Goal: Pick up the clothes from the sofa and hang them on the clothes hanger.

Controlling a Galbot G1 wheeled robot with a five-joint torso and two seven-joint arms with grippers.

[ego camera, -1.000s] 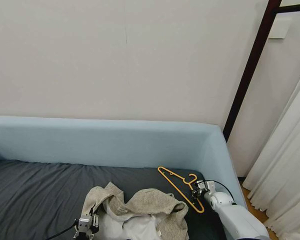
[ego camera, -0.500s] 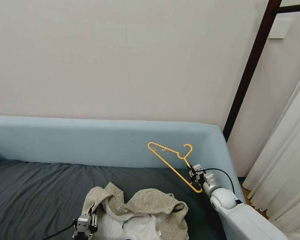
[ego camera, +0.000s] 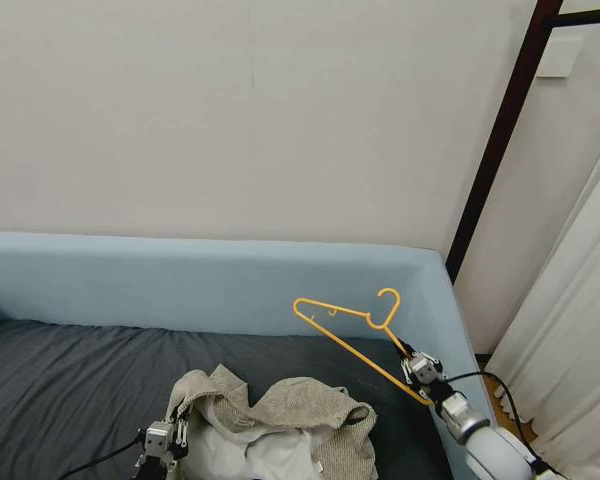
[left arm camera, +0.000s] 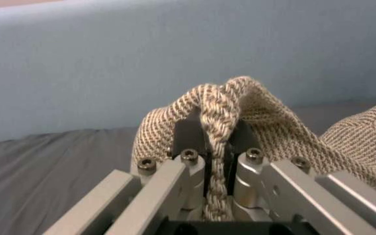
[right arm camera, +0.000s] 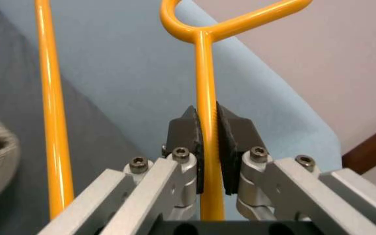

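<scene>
A beige knitted garment (ego camera: 280, 420) with a white lining lies crumpled on the dark sofa seat (ego camera: 70, 380). My left gripper (ego camera: 170, 437) is shut on a fold of the garment (left arm camera: 221, 117) at its left end, low in the head view. An orange clothes hanger (ego camera: 355, 335) hangs in the air above the seat's right end, tilted, its hook toward the sofa corner. My right gripper (ego camera: 418, 372) is shut on the hanger (right arm camera: 204, 98), pinching one of its thin bars between the pads.
The light blue sofa back (ego camera: 210, 285) and right armrest (ego camera: 445, 330) wall in the seat. A pale wall rises behind. A dark door frame (ego camera: 495, 140) and white curtain (ego camera: 575, 340) stand to the right.
My right gripper has lifted the orange hanger off the seat and carried it up and slightly right. The left gripper stays on the garment, having shifted slightly up and left.
</scene>
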